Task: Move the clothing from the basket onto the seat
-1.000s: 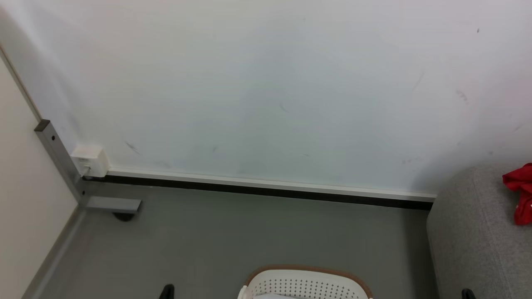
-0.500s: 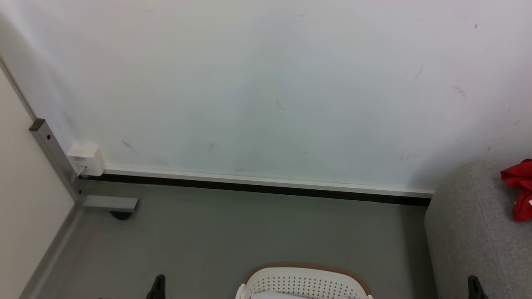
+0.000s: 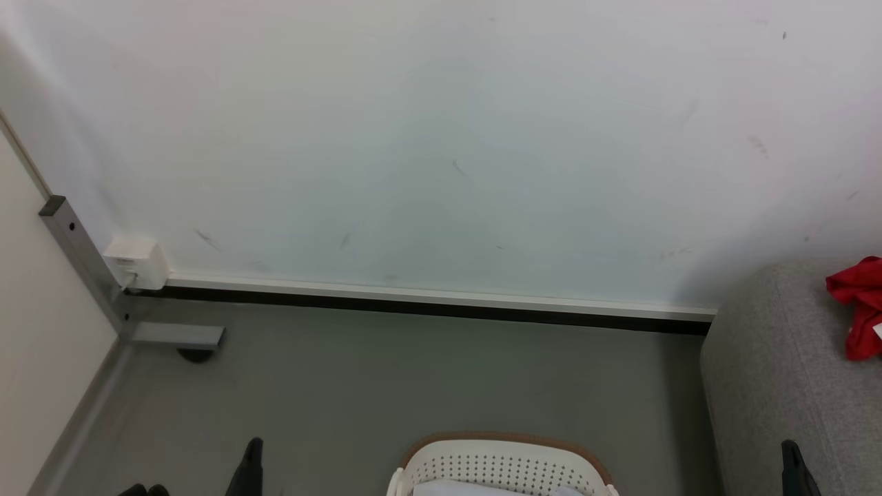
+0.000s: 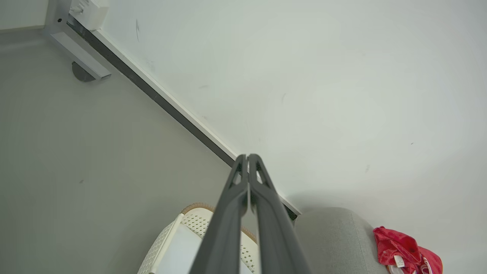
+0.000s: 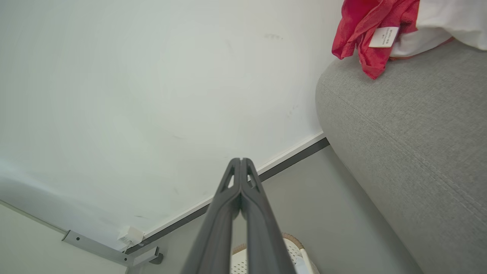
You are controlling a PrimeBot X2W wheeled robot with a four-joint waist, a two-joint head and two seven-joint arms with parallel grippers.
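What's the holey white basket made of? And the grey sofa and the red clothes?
The basket looks like hard white plastic: smooth walls with neat punched holes. The sofa seems to be woven grey fabric, its matte weave showing. The red clothes look like thin, slightly shiny cloth, softly crumpled.

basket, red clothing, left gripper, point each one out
basket (image 3: 503,470): head view, perforated white wall under its rim
red clothing (image 5: 357,23): right wrist view, red fold on its left side
left gripper (image 4: 248,156): left wrist view, tips of its shut fingers

Bare floor (image 3: 427,386) lies open ahead of me, up to the wall (image 3: 441,138). The basket (image 3: 496,470) stands in the middle, the seat (image 3: 772,386) blocks my right, and a metal bracket (image 3: 176,335) juts out far left.
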